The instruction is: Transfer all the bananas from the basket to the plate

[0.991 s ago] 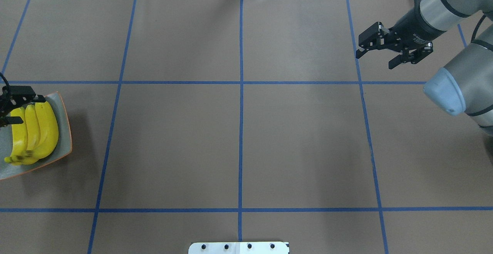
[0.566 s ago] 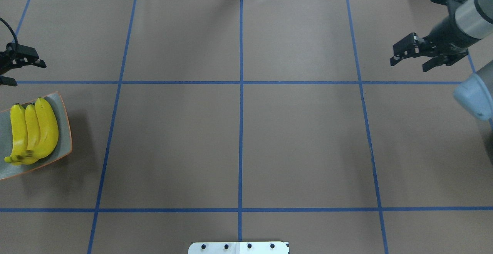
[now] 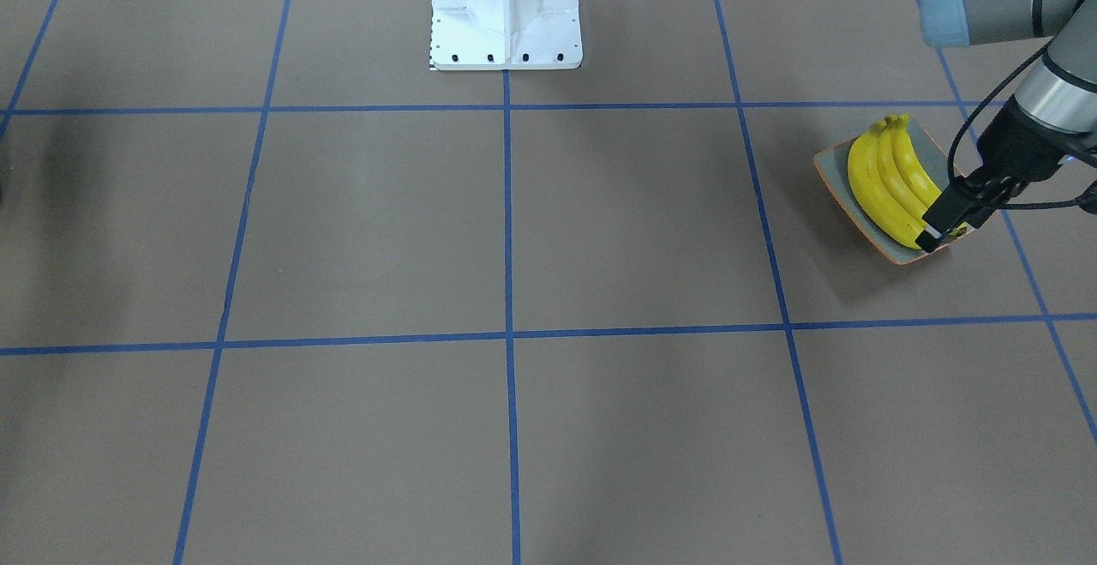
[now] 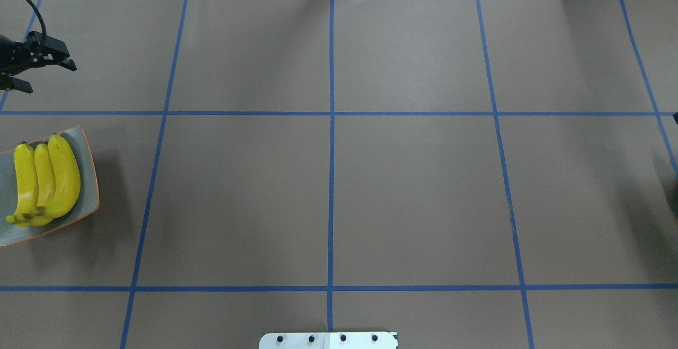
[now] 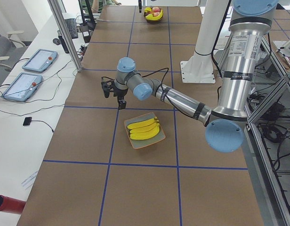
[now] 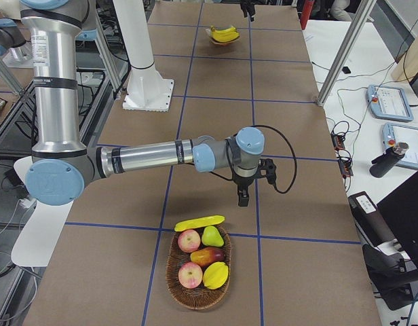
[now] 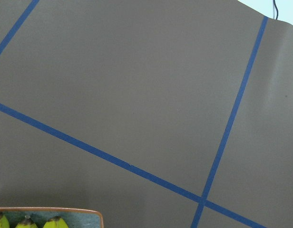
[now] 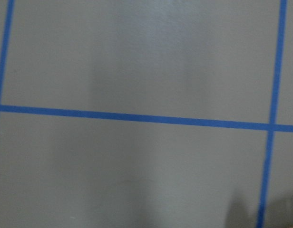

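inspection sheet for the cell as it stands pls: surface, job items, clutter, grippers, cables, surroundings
Surface: brown paper with a blue tape grid, lying flat.
Job's things: three bananas on the plate; a fourth banana lies across the basket rim.
Clutter: apples and other fruit in the basket.
Grippers: left gripper has its jaws open and empty, beyond the plate; right gripper is near the basket, open and empty.
Cables: black cable at the left wrist; second cable loops off the right wrist.
Surroundings: teach pendants on the side bench; robot pedestal.

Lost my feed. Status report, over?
Left gripper open, empty. Right gripper open, empty. Three bananas on plate; fourth banana on basket rim. Nothing blocking.
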Robot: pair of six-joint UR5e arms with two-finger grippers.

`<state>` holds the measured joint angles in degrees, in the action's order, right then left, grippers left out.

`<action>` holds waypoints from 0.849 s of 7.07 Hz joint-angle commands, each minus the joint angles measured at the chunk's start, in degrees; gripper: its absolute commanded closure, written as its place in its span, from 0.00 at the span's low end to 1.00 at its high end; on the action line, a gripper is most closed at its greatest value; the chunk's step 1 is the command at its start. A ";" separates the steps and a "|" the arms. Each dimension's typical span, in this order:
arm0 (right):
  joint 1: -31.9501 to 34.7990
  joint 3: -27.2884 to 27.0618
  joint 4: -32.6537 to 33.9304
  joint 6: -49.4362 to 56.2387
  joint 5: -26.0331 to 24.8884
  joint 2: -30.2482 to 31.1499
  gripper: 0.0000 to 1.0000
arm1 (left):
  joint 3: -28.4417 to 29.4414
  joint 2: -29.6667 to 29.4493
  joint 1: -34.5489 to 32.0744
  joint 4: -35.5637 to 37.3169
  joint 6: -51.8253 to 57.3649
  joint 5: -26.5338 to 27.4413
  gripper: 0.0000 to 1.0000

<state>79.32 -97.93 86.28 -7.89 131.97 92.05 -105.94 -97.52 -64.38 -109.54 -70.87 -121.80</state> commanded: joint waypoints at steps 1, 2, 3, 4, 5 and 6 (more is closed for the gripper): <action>2.51 0.81 0.12 6.49 0.75 7.14 0.00 | 1.00 -1.00 0.31 -0.15 0.03 0.16 0.00; 2.86 1.33 0.29 6.49 3.10 9.87 0.00 | 1.79 -1.35 0.31 -0.33 0.03 0.16 0.00; 3.12 1.25 1.69 6.57 5.82 11.81 0.00 | 2.23 -1.88 0.48 -0.33 0.03 0.16 0.00; 3.73 0.90 2.05 7.97 7.33 13.66 0.00 | 2.23 -1.97 0.49 -0.33 0.03 0.24 0.00; 3.83 1.07 2.23 8.68 8.56 14.55 0.00 | 2.32 -2.06 0.49 -0.33 0.03 0.24 0.00; 3.74 1.51 2.40 8.68 10.66 15.17 0.00 | 2.23 -2.23 0.49 -0.33 0.03 0.16 0.00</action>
<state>83.01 -96.78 88.40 0.40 140.32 106.15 -103.71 -99.56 -63.91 -109.86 -70.84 -121.58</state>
